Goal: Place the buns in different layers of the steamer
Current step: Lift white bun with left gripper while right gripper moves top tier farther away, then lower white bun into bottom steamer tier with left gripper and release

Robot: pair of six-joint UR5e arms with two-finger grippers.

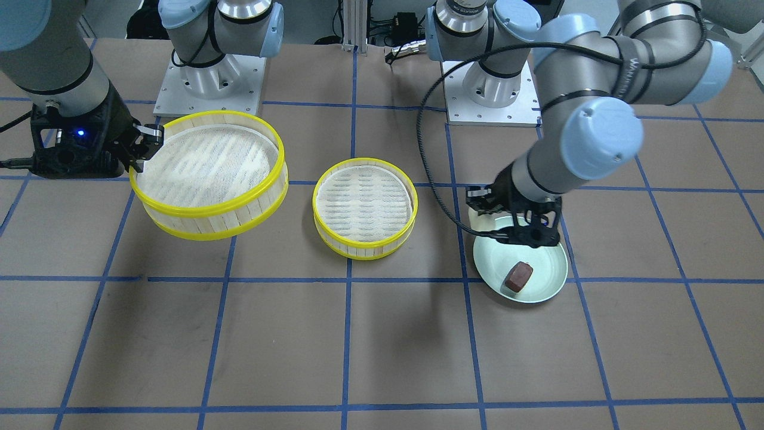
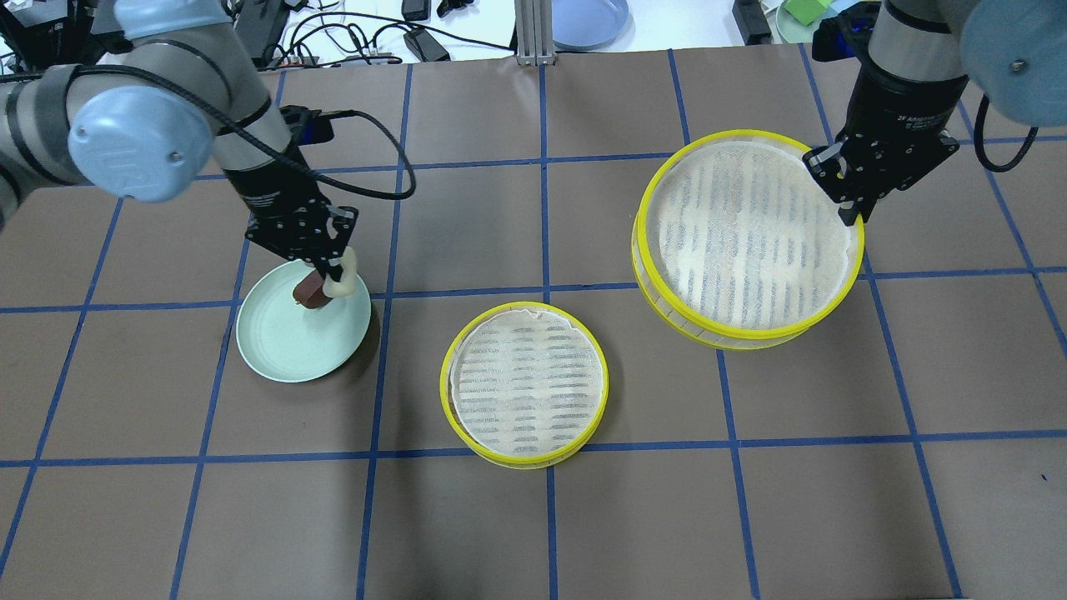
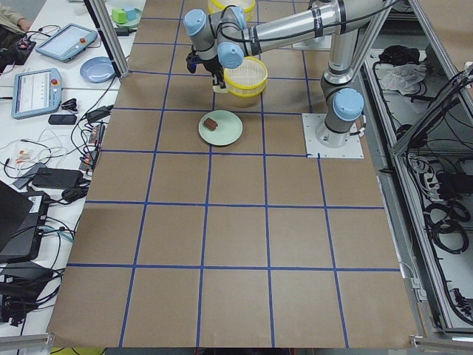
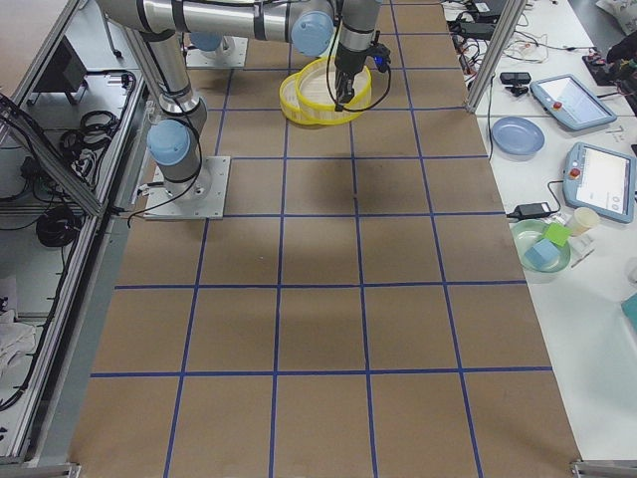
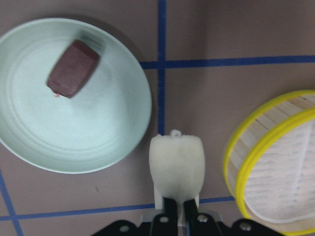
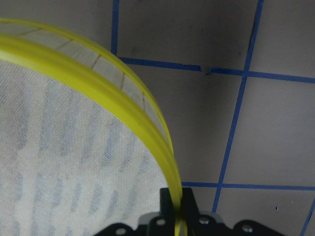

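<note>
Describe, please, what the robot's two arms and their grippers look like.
Both arms are silver-grey tubes with pale blue round joint caps: the left arm, the right arm. A black cable loops along the left one. The left gripper and right gripper are black two-finger units; the right wrist bears white lettering.

Two cameras look down from high, back and front; both show the plate [image 1: 546, 269]. Two watch from far ends. Two ride the arms [image 2: 133, 142], close.
</note>
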